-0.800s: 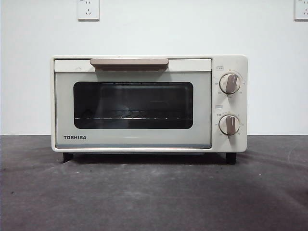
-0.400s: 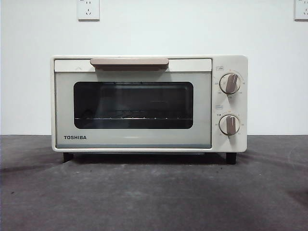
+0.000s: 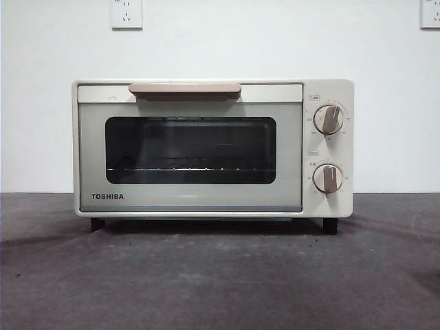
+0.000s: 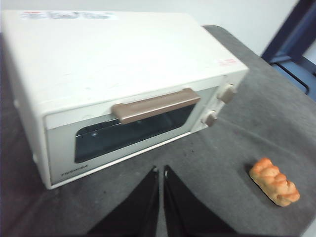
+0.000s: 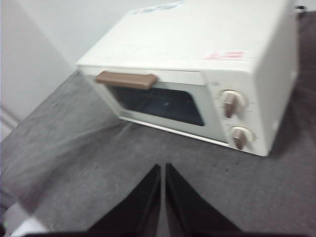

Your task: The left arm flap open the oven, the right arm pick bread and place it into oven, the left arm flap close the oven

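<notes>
The cream-white TOSHIBA oven (image 3: 213,148) stands on the dark table with its door shut; its beige bar handle (image 3: 184,89) is at the top of the door. It also shows in the left wrist view (image 4: 123,84) and the right wrist view (image 5: 197,74). The golden-orange bread (image 4: 274,181) lies on the table off to the knob side of the oven, seen only in the left wrist view. My left gripper (image 4: 160,170) is shut and empty, in front of and above the oven door. My right gripper (image 5: 162,168) is shut and empty, away from the oven. Neither arm shows in the front view.
Two beige knobs (image 3: 328,119) sit on the oven's right panel. A white wall with power sockets (image 3: 126,14) stands behind. A dark blue object (image 4: 296,44) lies past the table's edge in the left wrist view.
The oven has not moved. Faint shadows on the table near the front view's right edge have shifted slightly.
</notes>
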